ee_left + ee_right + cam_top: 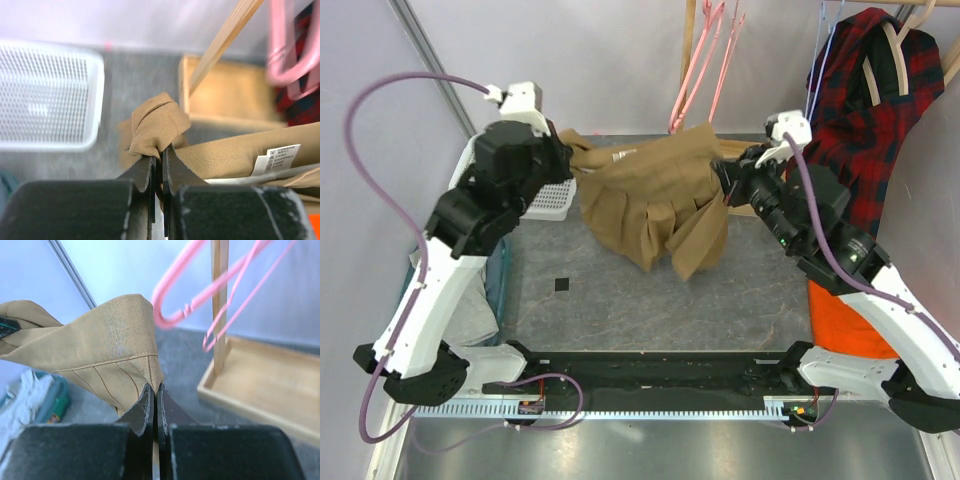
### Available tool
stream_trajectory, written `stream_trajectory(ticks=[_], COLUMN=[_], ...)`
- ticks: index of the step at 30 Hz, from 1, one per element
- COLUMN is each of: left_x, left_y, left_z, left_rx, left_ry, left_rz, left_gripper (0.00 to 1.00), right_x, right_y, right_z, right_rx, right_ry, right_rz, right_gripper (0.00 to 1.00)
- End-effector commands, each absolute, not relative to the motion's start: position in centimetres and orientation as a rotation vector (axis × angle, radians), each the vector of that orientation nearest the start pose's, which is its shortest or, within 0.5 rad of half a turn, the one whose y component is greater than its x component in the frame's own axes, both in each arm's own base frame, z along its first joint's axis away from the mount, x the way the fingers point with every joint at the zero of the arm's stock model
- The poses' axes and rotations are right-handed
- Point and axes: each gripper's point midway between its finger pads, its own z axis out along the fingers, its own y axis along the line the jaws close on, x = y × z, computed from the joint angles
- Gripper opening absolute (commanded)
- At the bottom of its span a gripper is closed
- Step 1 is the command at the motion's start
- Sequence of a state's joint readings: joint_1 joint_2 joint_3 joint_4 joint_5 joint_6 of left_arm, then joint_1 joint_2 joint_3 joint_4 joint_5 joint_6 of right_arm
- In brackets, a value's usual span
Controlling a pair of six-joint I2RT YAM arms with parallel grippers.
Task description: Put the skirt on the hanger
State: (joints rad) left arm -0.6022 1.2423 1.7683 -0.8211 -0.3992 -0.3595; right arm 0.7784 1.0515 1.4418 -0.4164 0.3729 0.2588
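Your left claw [157, 156] and right claw [155, 391] each pinch a waistband corner of the skirt [650, 195], holding it spread over the desk [620, 310]. At twelve o'clock the pink hanger [688, 90] hangs bare, so hanging remains.
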Motion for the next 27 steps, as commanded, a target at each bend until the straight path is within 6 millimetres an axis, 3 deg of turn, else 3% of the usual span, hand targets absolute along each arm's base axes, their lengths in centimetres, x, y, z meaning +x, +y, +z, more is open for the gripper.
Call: stream_trajectory(ticks=[1, 3, 5, 6, 7, 8, 9, 10, 11, 12, 13, 14, 15, 16, 18, 19, 21, 22, 24, 27], left_x=[29.7, 29.4, 29.3, 28.8, 28.8, 28.8, 28.6, 28.0, 28.2, 27.7, 26.9, 26.3, 25.8, 24.5, 23.3, 22.0, 20.9, 19.8, 19.2, 18.6], left_y=[-12.3, -12.3, -13.0, -13.5, -13.9, -14.4, -15.1, -15.1, -15.6, -16.5, -16.6, -16.8, -18.2, -17.9, -18.8, -18.5, -18.9, -18.9, -19.2, -19.4], left_z=[47.7, 47.9, 46.3, 45.9, 45.1, 42.6, 41.2, 40.4, 36.9, 35.1, 33.9, 28.5, 27.1, 22.2, 19.0, 15.4, 13.3, 11.5, 10.6, 9.9], left_rx=[0.03, 0.03, 0.058, 0.068, 0.077, 0.097, 0.1, 0.101, 0.108, 0.119, 0.116, 0.122, 0.125, 0.121, 0.082, 0.077, 0.044, 0.049, 0.033, 0.049], left_ry=[1.767, 1.761, 1.801, 1.81, 1.827, 1.884, 1.915, 1.923, 1.988, 2.027, 2.038, 2.148, 2.154, 2.25, 2.303, 2.378, 2.414, 2.454, 2.472, 2.483], left_rz=[-0.201, -0.218, -0.241, -0.281, -0.3, -0.297, -0.338, -0.36, -0.355, -0.414, -0.446, -0.433, -0.526, -0.519, -0.601, -0.588, -0.636, -0.634, -0.652, -0.649], left_gripper=[0.02, 0.02, 0.02, 0.02, 0.02, 0.02, 0.02, 0.02, 0.02, 0.02, 0.02, 0.02, 0.02, 0.02, 0.02, 0.02, 0.02, 0.02, 0.02, 0.02], right_x=[26.7, 26.2, 26.2, 26.0, 25.9, 25.8, 25.4, 25.2, 25.0, 24.4, 24.1, 23.8, 22.8, 22.3, 20.9, 20.4, 19.6, 19.4, 19.4, 20.1], right_y=[17.8, 18.1, 18.7, 19.1, 19.3, 19.4, 19.7, 19.7, 19.9, 19.6, 19.4, 19.4, 18.9, 19.1, 18.7, 18.9, 18.8, 18.8, 18.6, 18.4], right_z=[50.0, 49.5, 46.5, 43.7, 42.0, 40.4, 36.7, 34.7, 32.9, 28.5, 26.4, 24.6, 20.4, 19.1, 15.4, 14.7, 13.3, 13.0, 13.9, 16.7], right_rx=[-0.125, -0.15, -0.147, -0.166, -0.147, -0.137, -0.154, -0.15, -0.118, -0.123, -0.105, -0.058, -0.055, -0.042, 0.006, 0.006, 0.014, 0.009, -0.016, -0.041], right_ry=[1.478, 1.482, 1.545, 1.597, 1.634, 1.666, 1.734, 1.769, 1.804, 1.878, 1.913, 1.937, 2.004, 2.012, 2.067, 2.087, 2.121, 2.138, 2.122, 2.055], right_rz=[0.492, 0.52, 0.541, 0.549, 0.573, 0.584, 0.583, 0.587, 0.611, 0.589, 0.591, 0.623, 0.615, 0.652, 0.689, 0.715, 0.738, 0.736, 0.722, 0.706], right_gripper=[0.0, 0.0, 0.0, 0.0, 0.0, 0.0, 0.0, 0.0, 0.0, 0.0, 0.0, 0.0, 0.0, 0.0, 0.0, 0.05, 0.19, 0.37, 0.62, 0.74])
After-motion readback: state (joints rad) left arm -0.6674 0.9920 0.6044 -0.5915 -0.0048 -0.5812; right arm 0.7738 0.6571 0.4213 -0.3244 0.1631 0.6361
